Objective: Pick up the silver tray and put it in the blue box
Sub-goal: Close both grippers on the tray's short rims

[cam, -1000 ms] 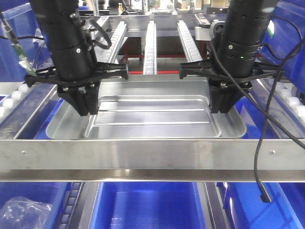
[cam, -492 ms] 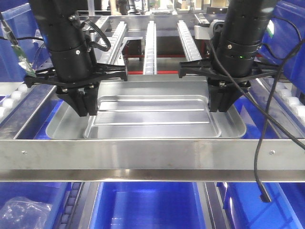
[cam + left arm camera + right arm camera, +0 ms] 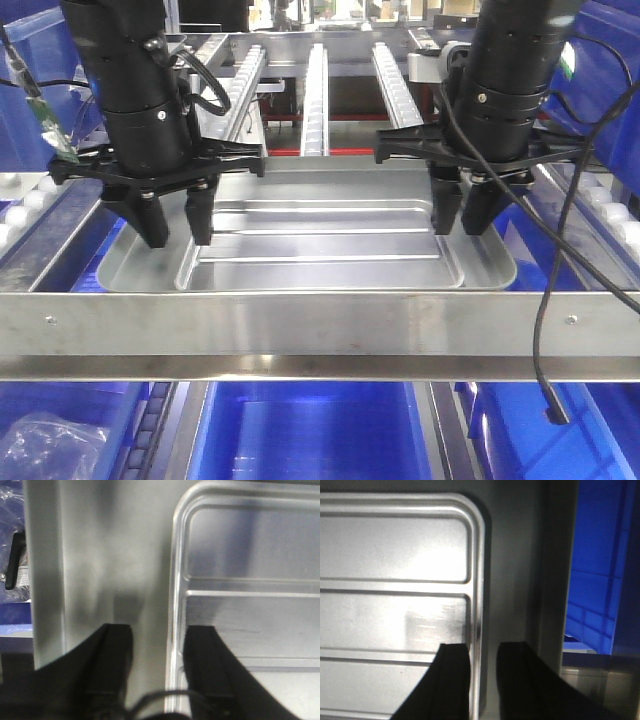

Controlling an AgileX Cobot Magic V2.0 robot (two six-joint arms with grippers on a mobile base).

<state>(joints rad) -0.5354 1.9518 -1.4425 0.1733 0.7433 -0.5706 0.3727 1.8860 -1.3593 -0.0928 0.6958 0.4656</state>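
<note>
At the left gripper (image 3: 177,222): parted, clasping nothing, one black finger on each side of the left rim of the ribbed, round-cornered silver metal tray (image 3: 320,245). Likewise at the right gripper (image 3: 461,212): released, straddling the right rim. In both wrist views, rim between the fingers; cannot tell whether either touches it.

Outward: lies flat on a wider silver metal pan (image 3: 135,270), just behind a brushed steel crossbar (image 3: 320,320), with the open blue plastic box (image 3: 310,430) lower down in front, well apart from the tray.

Likely risks:
- closing unevenly and tipping one end on the lift
- pinching the pan along with the tray, given the outer fingers over that sheet
- clipping the crossbar with the front edge on the way to the box
- snagging the loose black cable (image 3: 545,330) hanging at the right

Little room sideways, with white roller rails (image 3: 30,195) close by. Blocked behind by three sloping roller tracks (image 3: 315,90). Open above, then forward over the crossbar.
</note>
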